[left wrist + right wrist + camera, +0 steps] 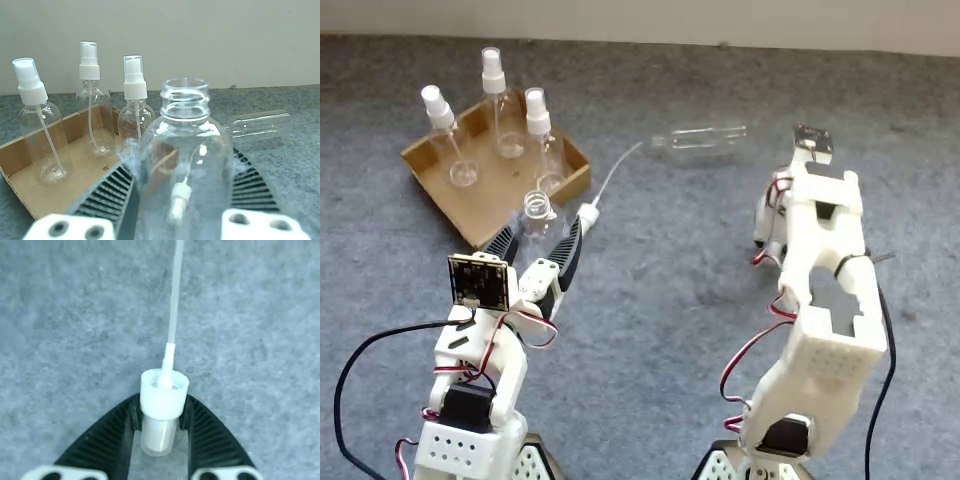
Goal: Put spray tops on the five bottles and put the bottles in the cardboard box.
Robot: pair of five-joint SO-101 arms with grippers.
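The left pincer (542, 226) is closed on an uncapped bottle (185, 165) — it stands upright between the fingers, open neck up. The right pincer (161, 405) pinches a spray top (164, 390) by its white head — the thin tube (173, 300) points straight away from the pincer, over the grey surface (260, 315).

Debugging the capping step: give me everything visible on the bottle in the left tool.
The bottle is clear and plastic-looking, with round shoulders and an open threaded neck; no spray top is on it. It stands upright between the black ribbed fingers of the left tool, which is shut on its body. In the high view it sits just off the near corner of the cardboard box. Whether its base is set down is hidden.
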